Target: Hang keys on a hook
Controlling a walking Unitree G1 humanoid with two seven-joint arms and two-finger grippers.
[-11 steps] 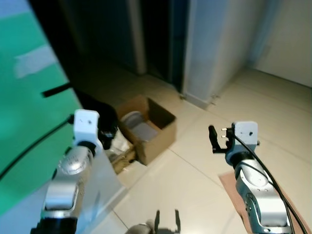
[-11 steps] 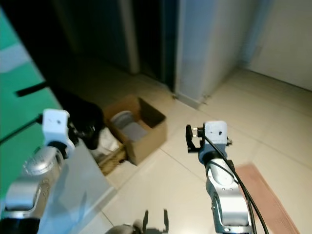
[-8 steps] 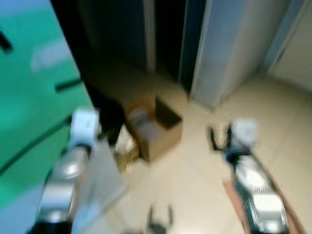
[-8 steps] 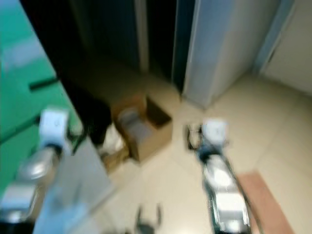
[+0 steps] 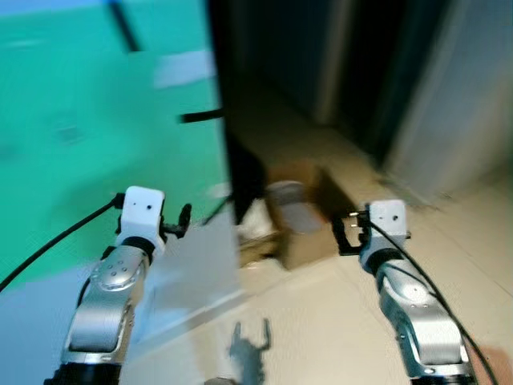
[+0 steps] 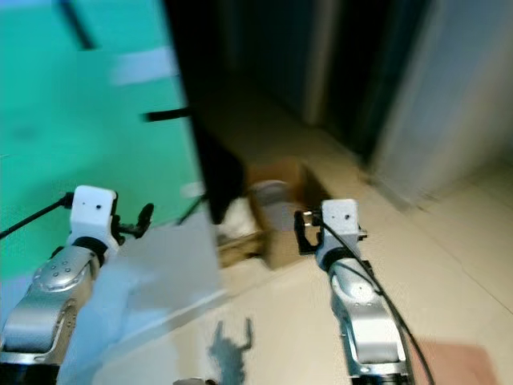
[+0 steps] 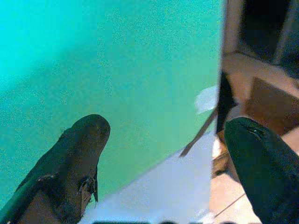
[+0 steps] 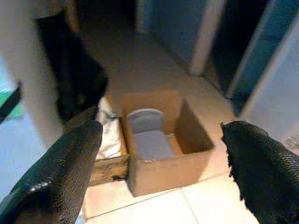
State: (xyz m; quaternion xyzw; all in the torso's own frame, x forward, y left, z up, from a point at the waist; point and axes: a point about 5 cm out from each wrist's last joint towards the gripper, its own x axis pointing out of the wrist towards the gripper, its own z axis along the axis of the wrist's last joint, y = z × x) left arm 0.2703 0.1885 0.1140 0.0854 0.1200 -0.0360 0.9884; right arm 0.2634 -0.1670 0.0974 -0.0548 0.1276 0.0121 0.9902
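Note:
A green wall panel (image 5: pixel 96 120) stands on my left, with a black strip of tape near its right edge and another dark strip (image 5: pixel 124 28) higher up. My left gripper (image 5: pixel 183 218) is raised in front of the panel's pale lower part. In the left wrist view its fingers (image 7: pixel 79 149) are spread wide, open and holding nothing. My right gripper (image 5: pixel 341 233) is held up over the floor beside a cardboard box (image 5: pixel 300 212). The right wrist view shows its fingers (image 8: pixel 65 163) open and holding nothing. The head views are blurred.
The open cardboard box (image 8: pixel 159 135) on the tiled floor holds a grey-white container. A black bag (image 8: pixel 77 79) leans at the panel's edge beside a low wooden crate (image 8: pixel 110 161). Dark doorways and a pale wall (image 5: pixel 449 104) lie beyond.
The whole picture has swung to the left, so the green panel and its strips of tape now take up much more of the view. Both arms keep the same raised pose.

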